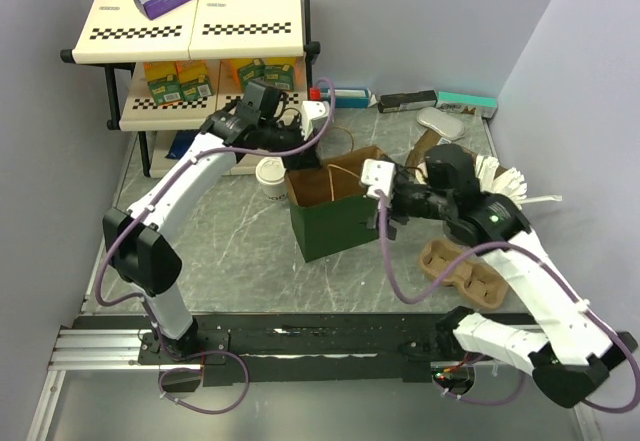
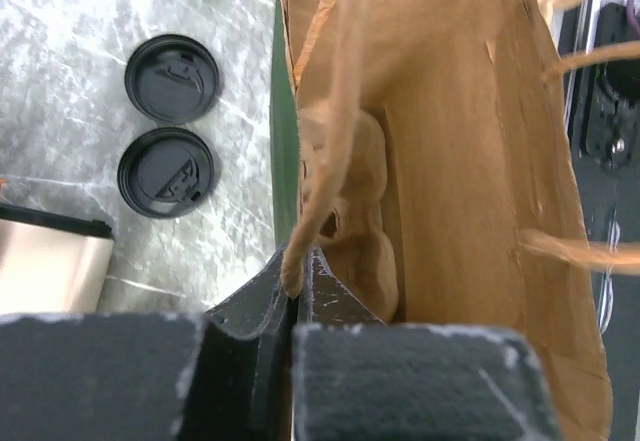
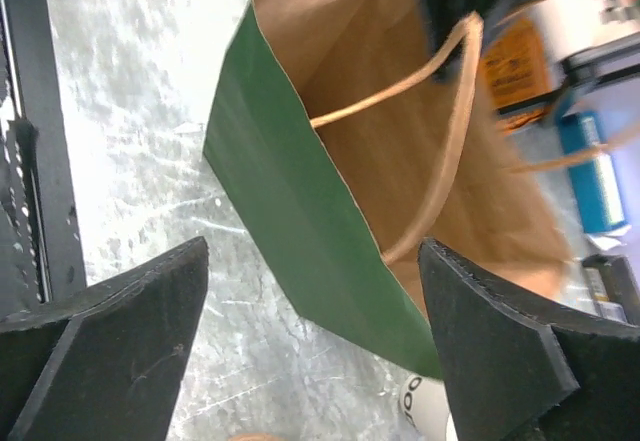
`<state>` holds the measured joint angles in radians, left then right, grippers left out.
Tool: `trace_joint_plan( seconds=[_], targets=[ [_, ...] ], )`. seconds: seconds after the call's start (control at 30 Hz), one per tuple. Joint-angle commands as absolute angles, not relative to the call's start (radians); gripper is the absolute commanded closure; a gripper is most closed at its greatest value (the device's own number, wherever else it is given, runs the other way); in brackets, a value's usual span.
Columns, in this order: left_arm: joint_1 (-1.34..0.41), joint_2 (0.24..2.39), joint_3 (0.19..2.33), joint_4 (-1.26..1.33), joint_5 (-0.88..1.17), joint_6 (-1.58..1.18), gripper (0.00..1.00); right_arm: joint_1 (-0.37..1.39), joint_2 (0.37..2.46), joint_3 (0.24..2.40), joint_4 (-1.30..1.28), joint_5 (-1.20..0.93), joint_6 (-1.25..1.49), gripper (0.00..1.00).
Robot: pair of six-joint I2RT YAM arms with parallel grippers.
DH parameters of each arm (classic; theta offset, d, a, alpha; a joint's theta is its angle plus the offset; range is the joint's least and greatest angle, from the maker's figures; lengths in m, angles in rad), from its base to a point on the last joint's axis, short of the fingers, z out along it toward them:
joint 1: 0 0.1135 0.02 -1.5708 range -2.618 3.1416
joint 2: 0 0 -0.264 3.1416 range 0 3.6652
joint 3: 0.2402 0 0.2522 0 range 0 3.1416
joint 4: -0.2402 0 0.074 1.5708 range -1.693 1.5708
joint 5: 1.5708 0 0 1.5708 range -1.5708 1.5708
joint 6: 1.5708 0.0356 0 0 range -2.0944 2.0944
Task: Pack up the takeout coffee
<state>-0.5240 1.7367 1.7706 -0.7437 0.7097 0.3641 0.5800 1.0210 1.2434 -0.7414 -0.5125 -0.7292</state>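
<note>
Paper bag and takeout coffee. One white paper cup [image 1: 270, 173] is shown upright on the table, just beside the paper bag [image 1: 335, 226] on its left-arm side and outside it. Two black lids [image 2: 172, 78] lie loose on the far side of the bag. The left gripper [image 2: 297, 291] is clamped on the bag's rim, with a twine handle [image 2: 335, 141] caught between its fingers. The right gripper [image 3: 312, 261] is spread wide with nothing in it, at the bag's opposite wall. The cup is judged light, thin-walled and easily crushed, so a gentle hold across the body, just under the rolled rim, is advised. Whether it is filled cannot be told, so upright carriage is the safer assumption.
</note>
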Motion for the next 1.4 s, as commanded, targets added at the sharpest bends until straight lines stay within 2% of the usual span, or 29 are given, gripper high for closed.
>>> trace_joint_plan(
  seconds=[0.0,0.07,0.2,0.33,0.7,1.13,1.37],
  targets=[
    [-0.549,1.640,1.786,-0.833,0.669,0.457,0.99,0.581,0.919,1.351,-0.743,-0.503,-0.660,0.07],
    [-0.558,1.599,1.750,-0.825,0.580,0.475,0.99,0.581,0.867,1.367,-0.692,-0.477,-0.631,0.05],
    [-0.589,1.485,1.675,-0.831,0.442,0.544,0.99,0.581,0.766,1.241,-0.542,-0.324,-0.618,0.02],
    [-0.636,1.387,1.577,-0.818,0.353,0.592,0.99,0.580,0.755,1.175,-0.499,-0.223,-0.595,0.02],
    [-0.790,1.165,1.256,-0.755,0.241,0.508,0.99,0.531,0.741,1.108,-0.495,-0.212,-0.560,0.02],
    [-0.880,1.049,1.175,-0.658,0.069,0.370,0.99,0.512,0.768,1.075,-0.517,-0.235,-0.534,0.02],
    [-0.899,1.045,1.157,-0.655,0.057,0.344,0.99,0.473,0.795,1.078,-0.515,-0.264,-0.494,0.01]
  ],
)
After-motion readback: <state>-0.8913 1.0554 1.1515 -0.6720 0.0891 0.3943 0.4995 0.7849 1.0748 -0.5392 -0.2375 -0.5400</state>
